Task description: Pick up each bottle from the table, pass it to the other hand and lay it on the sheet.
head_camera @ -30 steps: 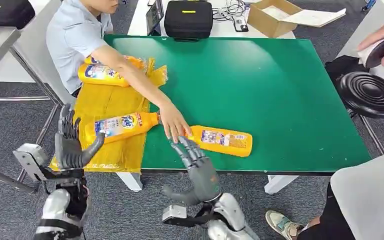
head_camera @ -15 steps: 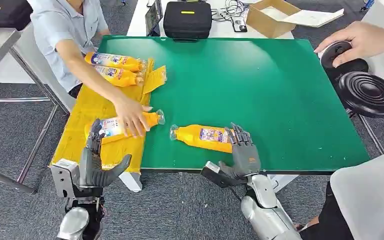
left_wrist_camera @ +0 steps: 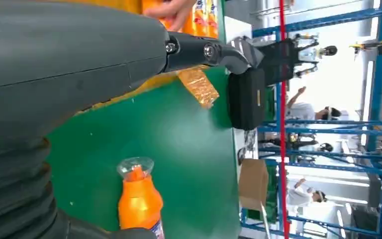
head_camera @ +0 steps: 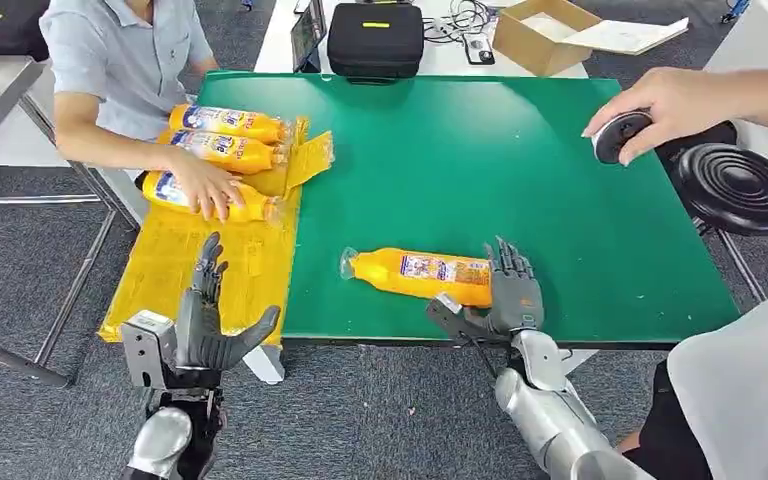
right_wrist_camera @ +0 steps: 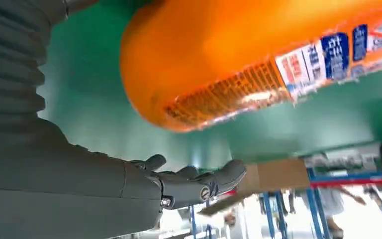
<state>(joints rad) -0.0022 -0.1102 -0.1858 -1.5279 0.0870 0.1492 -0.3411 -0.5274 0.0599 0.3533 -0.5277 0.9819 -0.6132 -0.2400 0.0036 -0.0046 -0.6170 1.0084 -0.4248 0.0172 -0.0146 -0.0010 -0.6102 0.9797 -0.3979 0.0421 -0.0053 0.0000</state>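
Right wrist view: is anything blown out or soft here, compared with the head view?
Right wrist view: the bottle is close and slightly soft, and the background beyond the table edge is overexposed to white. Head view: evenly lit and sharp, with the same bottle crisp on the green table.

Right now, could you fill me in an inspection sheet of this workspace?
Surface: green table, with a yellow sheet along its left edge.
Job's things: one orange bottle lying on the green; three bottles on the sheet, a person's hand on the nearest.
Clutter: black case, cardboard box.
Hands: right hand at the bottle's base, grasp unclear; left hand open, empty.
Cables: a tangle to the right of the case.
Surroundings: black stool; another person holds a round black object.
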